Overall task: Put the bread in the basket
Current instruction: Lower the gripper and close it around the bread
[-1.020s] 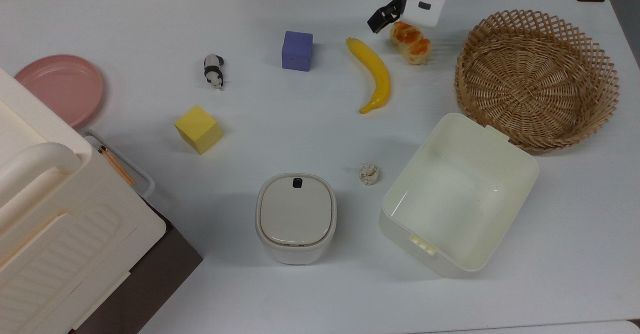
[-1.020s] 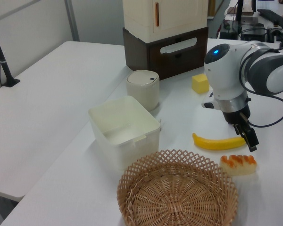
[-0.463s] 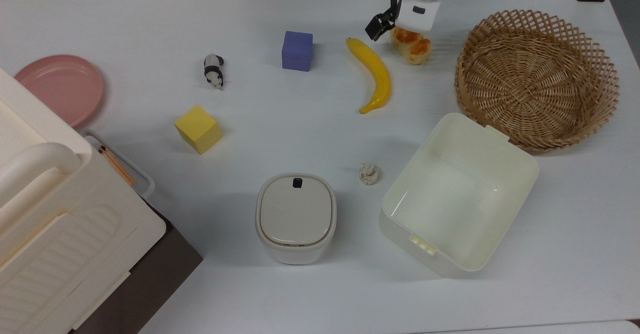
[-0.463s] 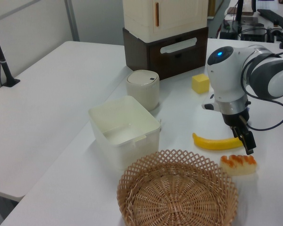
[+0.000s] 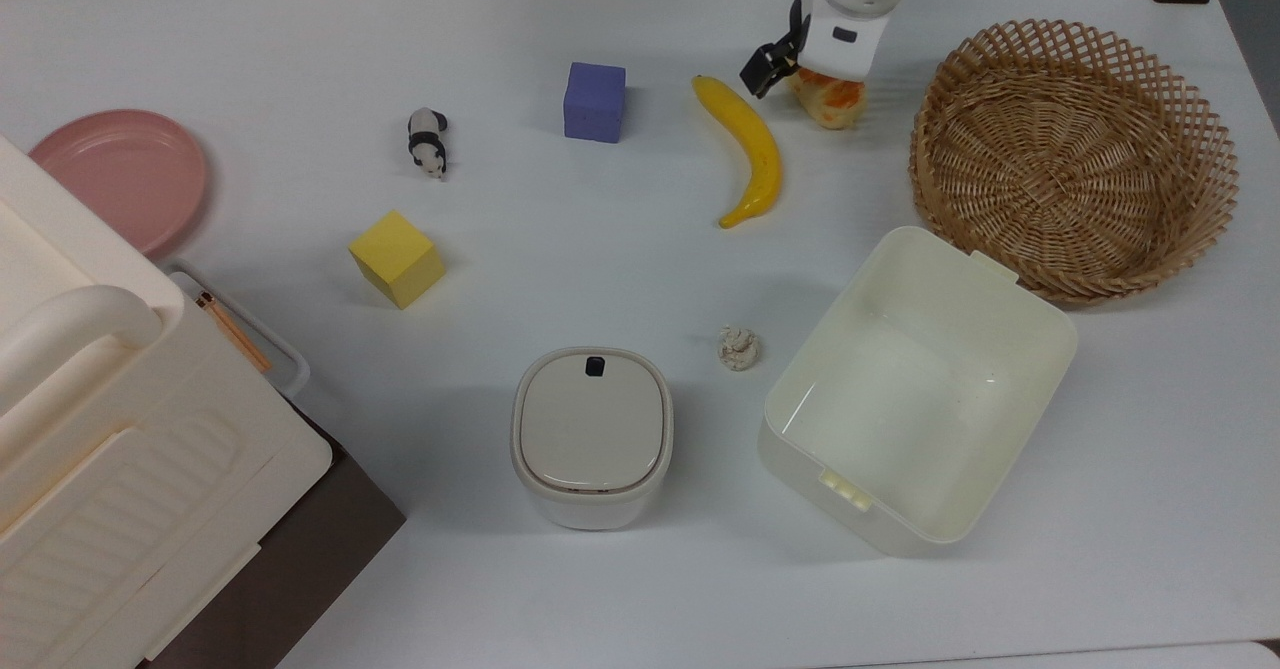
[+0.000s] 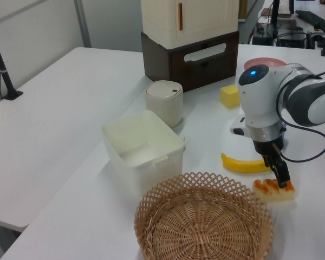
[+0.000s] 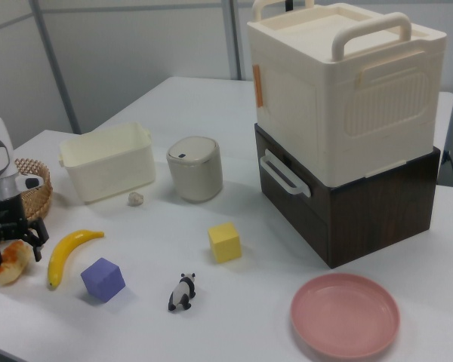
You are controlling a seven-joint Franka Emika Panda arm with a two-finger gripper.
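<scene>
The bread (image 5: 835, 105) lies on the white table between the banana and the basket (image 5: 1200, 129), its orange-brown top partly hidden under my wrist. My gripper (image 5: 810, 77) is low over it and open. In the right view the gripper (image 7: 15, 250) has one black finger on each side of the bread (image 7: 11, 265). From the left view, the gripper (image 6: 279, 176) reaches down onto the bread (image 6: 274, 190), just right of the basket's rim (image 6: 168, 196). The basket (image 7: 39, 175) holds nothing.
A yellow banana (image 5: 750, 149) lies close on the top view's left of the bread. A cream tub (image 5: 1040, 319) stands in front of the basket. Further off are a purple cube (image 5: 594, 101), a yellow cube (image 5: 396, 258), a panda figure (image 5: 427, 142), a lidded bin (image 5: 591, 436) and a pink plate (image 5: 120, 177).
My gripper has come down from above and beside the bread until its fingers straddle the loaf. The bread and everything else stay in place.
</scene>
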